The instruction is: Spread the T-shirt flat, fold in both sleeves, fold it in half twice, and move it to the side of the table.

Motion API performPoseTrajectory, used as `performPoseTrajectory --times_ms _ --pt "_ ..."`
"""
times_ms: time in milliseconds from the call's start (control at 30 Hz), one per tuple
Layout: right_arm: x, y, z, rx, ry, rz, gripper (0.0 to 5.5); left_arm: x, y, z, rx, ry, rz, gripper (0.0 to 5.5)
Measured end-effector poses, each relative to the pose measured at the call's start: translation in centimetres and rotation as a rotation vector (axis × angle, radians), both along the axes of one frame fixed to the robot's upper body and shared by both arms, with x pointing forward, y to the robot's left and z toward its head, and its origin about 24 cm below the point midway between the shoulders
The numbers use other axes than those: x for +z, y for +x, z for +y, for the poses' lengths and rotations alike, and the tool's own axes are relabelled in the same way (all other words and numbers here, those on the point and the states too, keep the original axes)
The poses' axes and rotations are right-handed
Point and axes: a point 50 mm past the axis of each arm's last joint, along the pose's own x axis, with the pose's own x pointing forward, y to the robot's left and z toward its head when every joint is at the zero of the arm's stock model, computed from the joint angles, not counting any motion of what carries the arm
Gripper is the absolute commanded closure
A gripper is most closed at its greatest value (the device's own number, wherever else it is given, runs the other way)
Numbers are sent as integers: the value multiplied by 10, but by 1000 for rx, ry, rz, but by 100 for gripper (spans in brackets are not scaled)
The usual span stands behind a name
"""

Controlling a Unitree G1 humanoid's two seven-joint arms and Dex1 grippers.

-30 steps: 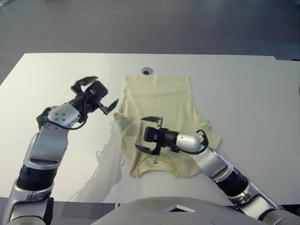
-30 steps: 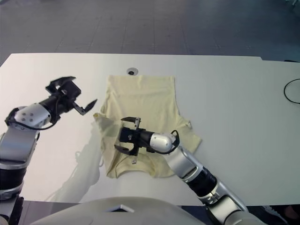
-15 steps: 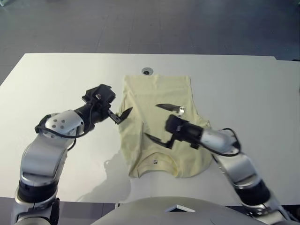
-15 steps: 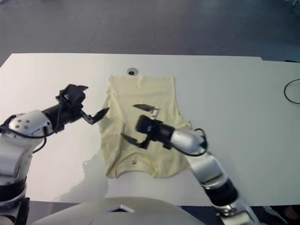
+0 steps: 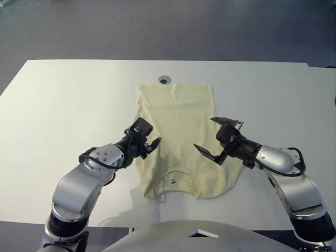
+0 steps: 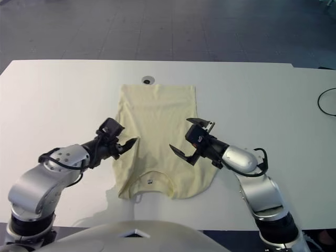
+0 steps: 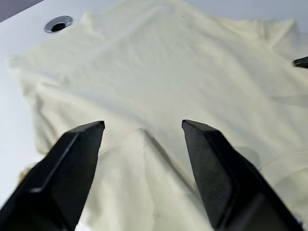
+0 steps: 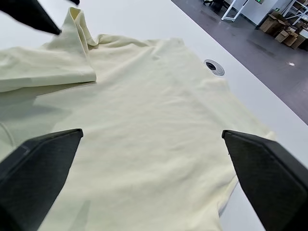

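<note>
**Both my grippers open over the shirt**

Head view: the pale yellow cotton T-shirt [image 5: 177, 121] lies flat at the middle of the white rectangular table [image 5: 68, 94], collar at 6 o'clock, hem at 12. A small round grey grommet hole [image 5: 165, 80] sits just beyond the hem. My left gripper [image 5: 151, 135] hangs at the shirt's 9 o'clock edge, fingers parted. My right gripper [image 5: 205, 134] hangs toward its 3 o'clock side, spread wide, holding nothing.

Left wrist view: my two dark fingers [image 7: 72, 163] stand apart above wrinkled cloth, with nothing between them.

Right wrist view: my fingers spread wide over the shirt's body, a folded flap of cloth [image 8: 53, 65] lying beyond them.
</note>
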Motion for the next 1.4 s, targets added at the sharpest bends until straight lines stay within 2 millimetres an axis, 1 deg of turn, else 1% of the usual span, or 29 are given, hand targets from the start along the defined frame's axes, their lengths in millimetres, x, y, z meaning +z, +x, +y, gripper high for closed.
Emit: performPoseTrajectory --times_ms 67,233,333,600,900,1300,1367,1400 --pt "-2 1 -1 -5 -2 6 10 -2 1 0 1 1 7 146" --pt "-3 1 -3 -9 -10 11 10 -10 6 3 7 44 19 73" --pt "-3 1 -3 -8 -11 12 10 -17 7 -1 2 59 37 23" --pt "-5 2 -4 -6 -23 14 10 -28 12 3 55 116 40 153" --pt "-6 1 -4 -7 -28 12 10 -41 8 1 52 137 79 303" --pt "-6 1 -3 -9 -30 -4 10 -46 8 1 51 145 100 518" --pt "-7 1 -3 -8 -31 -4 10 -48 7 1 51 139 108 544" --pt "-7 1 -3 -8 -31 -3 10 -48 7 1 48 134 111 548"
